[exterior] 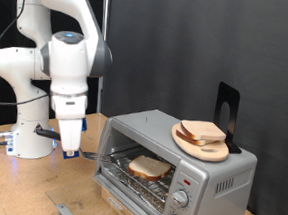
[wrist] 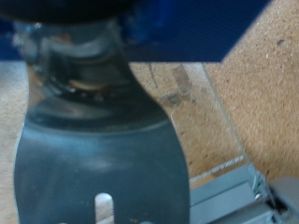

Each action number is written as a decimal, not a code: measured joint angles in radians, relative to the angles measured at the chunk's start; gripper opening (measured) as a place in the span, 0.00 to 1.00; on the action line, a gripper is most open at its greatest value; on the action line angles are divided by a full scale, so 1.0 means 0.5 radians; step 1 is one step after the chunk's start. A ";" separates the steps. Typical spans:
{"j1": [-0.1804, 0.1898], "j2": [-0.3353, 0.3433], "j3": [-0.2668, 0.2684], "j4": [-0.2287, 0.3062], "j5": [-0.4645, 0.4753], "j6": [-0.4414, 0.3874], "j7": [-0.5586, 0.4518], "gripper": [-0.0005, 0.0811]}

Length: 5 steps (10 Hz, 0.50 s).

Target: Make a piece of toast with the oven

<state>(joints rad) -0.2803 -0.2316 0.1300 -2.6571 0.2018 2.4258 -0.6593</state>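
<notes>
Toast (exterior: 150, 168): one slice lies on the wire rack inside the oven (exterior: 175, 170), door down.
Plate (exterior: 201, 138): on the oven's top, carrying more bread.
Pincer (exterior: 70, 152): just beside the open door's edge, clenched on a metal spatula (wrist: 98, 168).
Risk: spatula could snag the door or rack.

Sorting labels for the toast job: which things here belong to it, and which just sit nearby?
Belongs: oven, door open; piece of toast on its rack; gripper beside the door, carrying a metal spatula.
Nearby only: wooden plate with bread slices on the oven; black stand.
</notes>
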 joint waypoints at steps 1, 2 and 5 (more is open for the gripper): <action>0.000 -0.032 -0.027 -0.007 0.066 -0.001 -0.022 0.48; 0.001 -0.028 -0.021 -0.007 0.056 -0.005 -0.022 0.48; 0.027 -0.073 -0.090 0.017 0.467 -0.098 -0.238 0.48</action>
<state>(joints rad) -0.2670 -0.2681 0.0850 -2.6487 0.4351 2.3768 -0.7784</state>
